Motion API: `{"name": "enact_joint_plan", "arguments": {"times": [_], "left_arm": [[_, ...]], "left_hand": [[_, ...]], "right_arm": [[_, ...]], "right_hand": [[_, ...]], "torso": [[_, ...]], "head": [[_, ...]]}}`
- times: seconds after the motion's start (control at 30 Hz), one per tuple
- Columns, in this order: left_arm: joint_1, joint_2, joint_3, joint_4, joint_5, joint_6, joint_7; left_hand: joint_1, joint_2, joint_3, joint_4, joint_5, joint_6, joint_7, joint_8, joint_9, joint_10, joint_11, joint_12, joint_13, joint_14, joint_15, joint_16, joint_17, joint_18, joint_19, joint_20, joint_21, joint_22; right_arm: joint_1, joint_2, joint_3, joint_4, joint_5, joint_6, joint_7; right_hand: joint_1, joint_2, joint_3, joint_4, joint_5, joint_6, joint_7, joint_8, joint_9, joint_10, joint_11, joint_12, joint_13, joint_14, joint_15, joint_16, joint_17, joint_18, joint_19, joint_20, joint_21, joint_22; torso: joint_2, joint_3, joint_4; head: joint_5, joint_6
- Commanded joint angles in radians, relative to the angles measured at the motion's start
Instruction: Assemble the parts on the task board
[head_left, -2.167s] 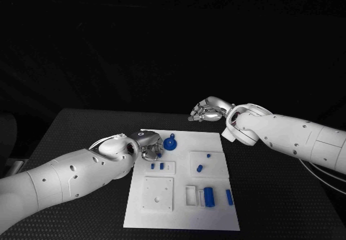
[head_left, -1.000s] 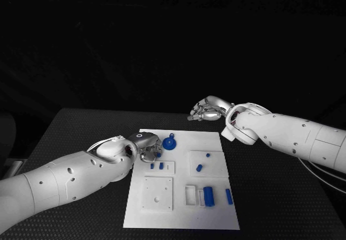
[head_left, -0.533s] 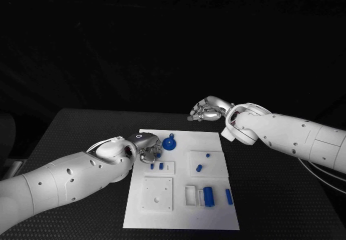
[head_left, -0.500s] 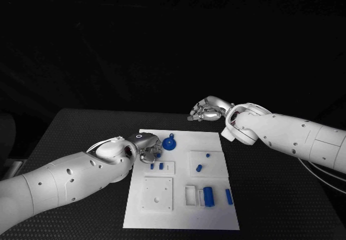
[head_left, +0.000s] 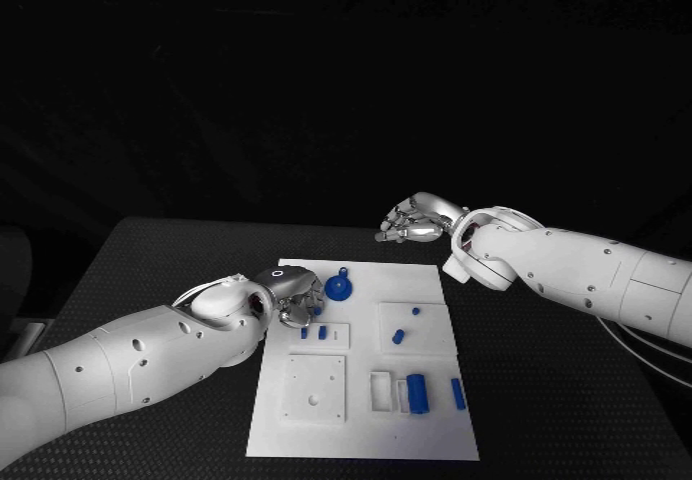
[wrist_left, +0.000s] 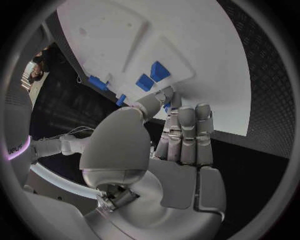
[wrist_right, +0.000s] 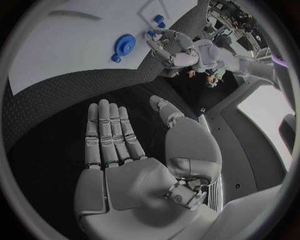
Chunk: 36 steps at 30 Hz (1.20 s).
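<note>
The white task board (head_left: 372, 435) lies mid-table. My left hand (head_left: 297, 294) hovers over its far left corner, and its thumb and a finger are part open beside a small blue piece (wrist_left: 167, 106) on the board (wrist_left: 206, 60). Two small blue blocks (wrist_left: 152, 76) sit in a raised plate just past the fingertips. A round blue part with a tab (head_left: 339, 288) lies right of this hand and also shows in the right wrist view (wrist_right: 124, 45). My right hand (head_left: 414, 222) hangs above the table beyond the board's far edge, its fingers (wrist_right: 109, 132) straight and holding nothing.
Two small blue pegs (head_left: 407, 325) stand in a square plate at the board's right. A blue cylinder (head_left: 417, 392) and a blue bar (head_left: 459, 393) lie near its front right. A blank square plate (head_left: 315, 387) occupies the front left. Black table surrounds the board.
My left hand has crept slightly toward the near side over the board's corner. The right hand and the parts on the board have stayed put.
</note>
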<state>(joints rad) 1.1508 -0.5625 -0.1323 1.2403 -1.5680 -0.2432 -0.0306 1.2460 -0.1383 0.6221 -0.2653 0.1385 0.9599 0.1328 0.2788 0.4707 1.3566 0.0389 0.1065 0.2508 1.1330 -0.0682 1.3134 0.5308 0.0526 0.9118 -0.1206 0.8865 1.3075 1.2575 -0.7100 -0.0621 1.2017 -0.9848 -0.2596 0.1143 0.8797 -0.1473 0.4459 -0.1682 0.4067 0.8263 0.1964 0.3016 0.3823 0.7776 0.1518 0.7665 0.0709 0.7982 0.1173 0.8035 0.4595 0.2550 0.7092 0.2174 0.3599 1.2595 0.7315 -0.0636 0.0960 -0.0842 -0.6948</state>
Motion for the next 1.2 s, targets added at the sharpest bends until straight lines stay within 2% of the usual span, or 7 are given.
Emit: {"name": "enact_joint_plan", "arguments": {"times": [0.03,0.3,0.77,0.97,1.07,1.13,1.2], "left_arm": [[-0.002,0.000,0.001,0.000,-0.001,-0.018,-0.004],[-0.002,-0.002,0.002,-0.006,-0.002,-0.025,-0.010],[-0.003,-0.009,0.002,-0.006,0.003,-0.039,-0.008],[-0.003,-0.028,0.005,-0.003,0.014,-0.075,0.004],[-0.002,-0.047,0.020,0.001,0.053,-0.100,0.019],[-0.001,-0.060,0.028,0.006,0.087,-0.108,0.025],[0.000,-0.076,0.043,0.011,0.163,-0.125,0.037]], "left_hand": [[0.010,-0.004,0.001,-0.005,0.004,-0.007,0.001,-0.004,-0.002,0.003,-0.005,0.005,0.002,0.002,-0.009,0.005,0.001,0.007,0.005,-0.047,0.005,0.017],[0.013,-0.007,0.002,-0.004,0.005,-0.012,0.001,-0.006,-0.003,0.001,-0.006,0.010,0.005,0.002,-0.009,0.006,0.001,0.007,0.007,-0.049,0.005,0.016],[0.019,-0.014,0.003,0.002,0.005,-0.074,-0.012,-0.035,-0.018,-0.013,-0.008,0.032,0.015,0.005,-0.012,0.006,-0.001,0.004,0.012,-0.053,0.001,0.014],[0.024,-0.008,0.006,0.003,0.008,-0.066,-0.006,-0.029,-0.016,-0.015,-0.008,0.037,0.018,0.007,-0.012,0.006,-0.001,0.004,0.014,-0.054,0.001,0.014],[0.028,-0.007,0.009,0.001,0.012,-0.026,0.006,-0.005,-0.007,-0.028,-0.003,0.040,0.019,0.003,-0.007,0.002,-0.003,0.003,0.012,-0.053,-0.001,0.015],[0.028,-0.008,0.010,0.001,0.012,-0.015,0.006,0.002,-0.004,-0.038,0.000,0.039,0.019,-0.001,-0.004,-0.001,-0.005,0.002,0.008,-0.050,-0.002,0.016],[0.024,-0.013,0.008,0.003,0.009,-0.010,0.005,0.005,-0.003,-0.042,0.001,0.041,0.019,-0.005,-0.003,-0.005,-0.007,0.001,0.006,-0.048,-0.003,0.016]], "right_arm": [[0.000,-0.001,0.000,0.001,-0.001,0.005,0.008],[0.000,-0.002,0.000,0.001,-0.001,0.005,0.008],[0.000,-0.004,0.000,0.002,-0.001,0.004,0.007],[0.000,-0.010,0.000,0.004,0.001,0.000,0.007],[-0.001,-0.019,0.000,0.009,-0.016,-0.001,0.007],[-0.001,-0.023,0.000,0.011,-0.026,0.000,0.006],[-0.001,-0.031,0.000,0.016,-0.036,0.000,0.004]], "right_hand": [[-0.003,0.010,-0.004,-0.004,0.005,-0.003,0.000,0.005,-0.002,0.003,0.003,0.006,-0.002,-0.005,0.002,0.006,-0.001,0.007,0.005,-0.001,-0.004,0.001],[-0.003,0.010,-0.004,-0.004,0.005,-0.004,0.000,0.005,-0.002,0.003,0.003,0.006,-0.002,-0.005,0.002,0.006,-0.001,0.007,0.005,-0.001,-0.005,0.002],[-0.002,0.010,-0.003,-0.004,0.005,-0.004,0.000,0.005,-0.002,0.002,0.003,0.006,-0.002,-0.005,0.002,0.006,-0.001,0.007,0.005,-0.001,-0.005,0.002],[0.000,0.012,-0.002,-0.005,0.005,-0.003,0.000,0.005,-0.002,0.003,0.003,0.006,-0.002,-0.005,0.002,0.006,-0.001,0.007,0.005,-0.001,-0.006,0.003],[0.033,0.026,0.010,-0.029,0.001,-0.001,-0.001,0.008,-0.003,0.005,0.002,0.008,-0.001,-0.003,0.001,0.009,-0.002,0.006,0.009,-0.003,-0.006,0.007],[0.075,0.019,0.050,-0.041,-0.048,0.005,-0.003,0.010,-0.004,0.010,0.000,0.010,-0.001,0.002,-0.001,0.011,-0.003,0.007,0.018,-0.004,-0.007,0.009],[0.119,0.011,0.105,-0.046,-0.088,0.014,-0.005,0.014,-0.005,0.020,-0.003,0.012,-0.001,0.012,-0.005,0.012,-0.006,0.006,0.023,-0.002,-0.010,0.012]], "torso": [[0.000,-0.0004,0.0002],[0.000,-0.0010,0.0000],[0.000,-0.0004,0.0002],[0.000,-0.0002,0.0001],[-0.001,0.0001,0.0002],[-0.001,0.0006,0.0000],[-0.002,0.0011,-0.0003]], "head": [[-0.001,0.000],[-0.002,0.001],[-0.003,-0.001],[-0.002,0.002],[-0.002,0.003],[-0.003,0.006],[-0.003,0.009]]}}
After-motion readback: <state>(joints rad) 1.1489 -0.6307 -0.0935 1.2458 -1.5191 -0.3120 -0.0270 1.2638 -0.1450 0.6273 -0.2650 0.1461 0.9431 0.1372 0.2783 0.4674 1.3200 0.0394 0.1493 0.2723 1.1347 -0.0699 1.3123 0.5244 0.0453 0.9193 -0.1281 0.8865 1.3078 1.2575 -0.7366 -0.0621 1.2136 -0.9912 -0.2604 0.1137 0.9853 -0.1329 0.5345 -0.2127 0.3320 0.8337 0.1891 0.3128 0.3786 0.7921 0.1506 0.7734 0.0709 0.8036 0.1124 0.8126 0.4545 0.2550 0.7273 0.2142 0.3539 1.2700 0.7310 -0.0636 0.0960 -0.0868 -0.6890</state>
